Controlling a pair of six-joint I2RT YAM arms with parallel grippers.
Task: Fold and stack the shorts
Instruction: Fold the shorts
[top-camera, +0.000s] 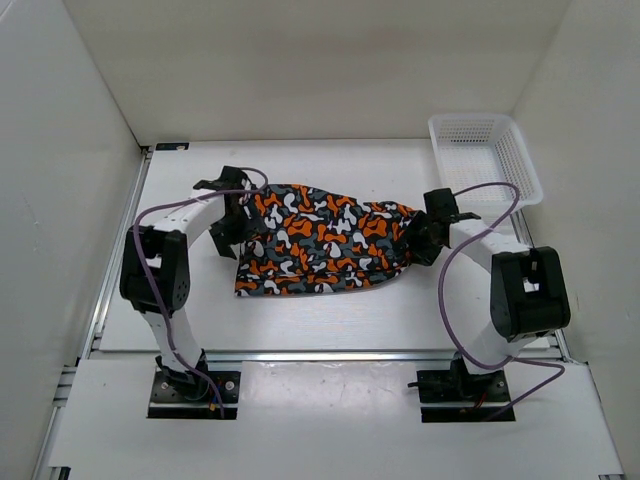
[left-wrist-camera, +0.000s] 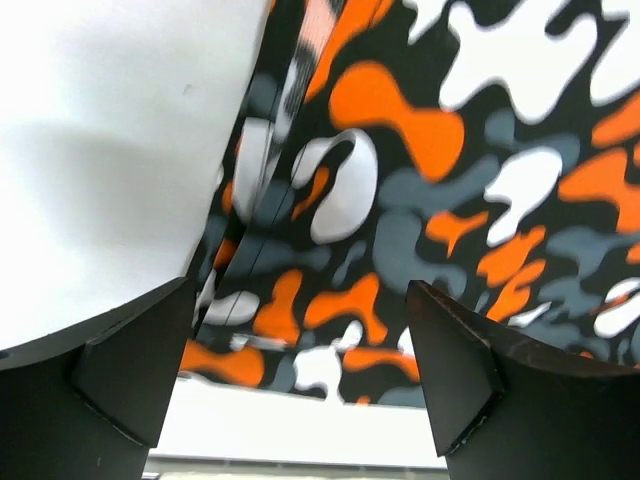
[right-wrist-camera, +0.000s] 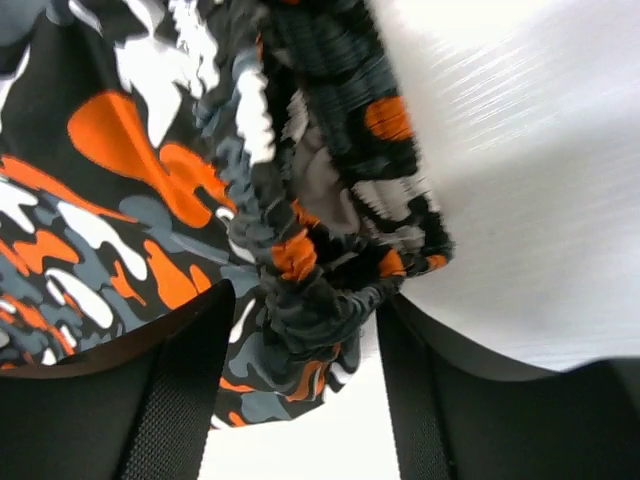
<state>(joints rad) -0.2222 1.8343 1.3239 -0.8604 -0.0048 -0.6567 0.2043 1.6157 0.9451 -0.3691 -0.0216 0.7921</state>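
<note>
The shorts (top-camera: 322, 250), in orange, white, grey and black camouflage, lie folded across the middle of the table. My left gripper (top-camera: 232, 232) sits at their left edge. Seen from the left wrist, that gripper (left-wrist-camera: 300, 375) is open, its fingers (left-wrist-camera: 455, 365) wide apart above the shorts (left-wrist-camera: 430, 190), with nothing between them. At the right end of the shorts is my right gripper (top-camera: 414, 240). The right wrist view shows this gripper (right-wrist-camera: 305, 385) open, its fingers (right-wrist-camera: 175, 390) either side of the bunched elastic waistband (right-wrist-camera: 310, 300), which hangs loosely between them.
A white mesh basket (top-camera: 487, 152) stands at the back right corner of the table. White walls enclose the table on the left, back and right. The metal rail of the table's front edge (top-camera: 320, 354) runs just behind the arm bases.
</note>
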